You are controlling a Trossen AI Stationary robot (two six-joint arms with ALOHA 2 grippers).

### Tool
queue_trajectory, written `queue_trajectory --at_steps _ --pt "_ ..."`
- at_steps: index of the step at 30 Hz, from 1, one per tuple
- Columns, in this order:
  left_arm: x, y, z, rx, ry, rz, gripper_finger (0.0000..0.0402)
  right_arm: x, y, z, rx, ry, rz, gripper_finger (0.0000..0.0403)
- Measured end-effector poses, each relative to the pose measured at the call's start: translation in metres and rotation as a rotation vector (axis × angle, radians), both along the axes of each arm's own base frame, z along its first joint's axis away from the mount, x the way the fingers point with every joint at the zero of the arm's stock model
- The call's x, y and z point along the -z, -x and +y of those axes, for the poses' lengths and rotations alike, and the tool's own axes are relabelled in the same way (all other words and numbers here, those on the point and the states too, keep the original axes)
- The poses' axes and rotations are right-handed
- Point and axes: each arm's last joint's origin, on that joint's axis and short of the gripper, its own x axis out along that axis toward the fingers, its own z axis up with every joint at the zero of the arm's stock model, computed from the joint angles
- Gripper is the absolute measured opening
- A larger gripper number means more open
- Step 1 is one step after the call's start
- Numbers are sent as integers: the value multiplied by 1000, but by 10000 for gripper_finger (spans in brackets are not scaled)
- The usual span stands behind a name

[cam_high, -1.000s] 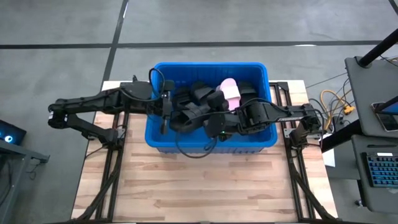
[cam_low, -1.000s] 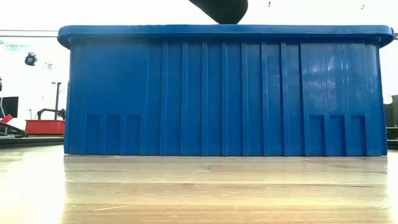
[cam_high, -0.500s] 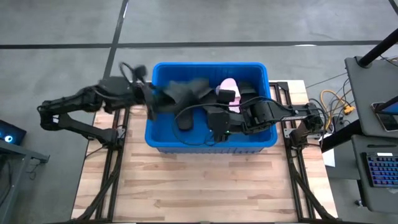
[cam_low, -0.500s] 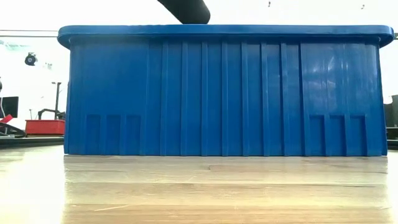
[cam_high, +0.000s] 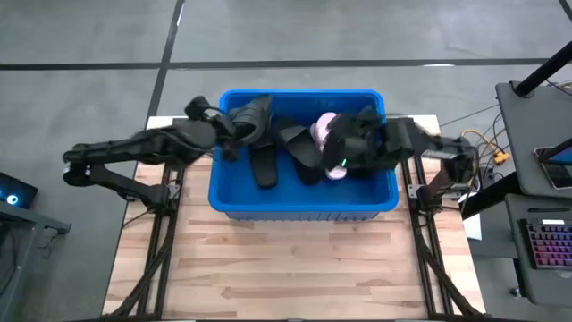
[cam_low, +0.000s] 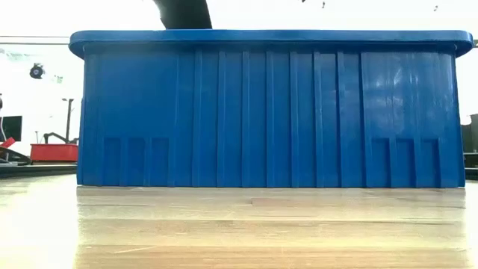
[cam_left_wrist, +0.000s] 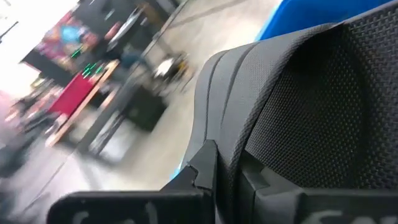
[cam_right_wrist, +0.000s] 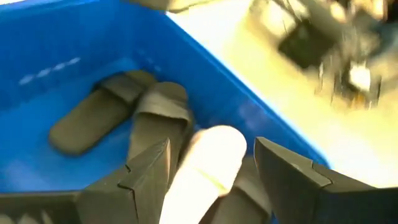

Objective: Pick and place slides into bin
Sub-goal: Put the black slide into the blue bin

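The blue bin (cam_high: 302,207) stands on the far half of the table and fills the low view (cam_low: 269,112). My left gripper (cam_high: 234,132) is over the bin's far left corner, shut on a black slide (cam_high: 254,114), which fills the left wrist view (cam_left_wrist: 298,106). My right gripper (cam_high: 343,150) is open over the bin's right half. Its fingers (cam_right_wrist: 149,174) stand on either side of the pink slide (cam_right_wrist: 205,162), and I cannot tell whether they touch it. Other black slides (cam_high: 264,166) lie on the bin's floor (cam_right_wrist: 93,115). My left gripper pinches the black slide between its two fingers (cam_left_wrist: 202,171) at one edge (cam_left_wrist: 227,155), beside the textured strap. The fingers come roughly level from the table's left. The slide is lifted clear, well above the bin's rim.
The wooden table top (cam_high: 295,259) lies bare in front of the bin. A dark part (cam_low: 183,11) shows above the bin's rim in the low view. A desk with a keyboard (cam_high: 547,241) and cables stands past the table's right edge.
My left gripper has carried a black slide toward the table's left edge, then moved to the bin's far left corner. My right gripper has risen and moved from the bin's near middle toward its far right, over the pink slide.
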Motion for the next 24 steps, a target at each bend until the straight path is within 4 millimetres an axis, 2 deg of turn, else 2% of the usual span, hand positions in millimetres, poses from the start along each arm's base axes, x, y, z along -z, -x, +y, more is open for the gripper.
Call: queue_trajectory --at_steps 5,10,14,20,24 --pt "31 -36 4 -165 -29 73 0 -17 32 -27 91 -104 -65 223" --pt "66 -70 7 -287 -75 144 0 -36 66 -42 102 -80 -81 222" --pt "97 -96 9 -307 -95 243 0 -47 91 -51 115 -67 -95 221" --pt "131 -112 9 -330 -73 327 0 -61 124 -57 105 -31 -108 221" --pt "141 -107 9 -365 -51 371 0 -67 140 -57 115 -22 -137 221"
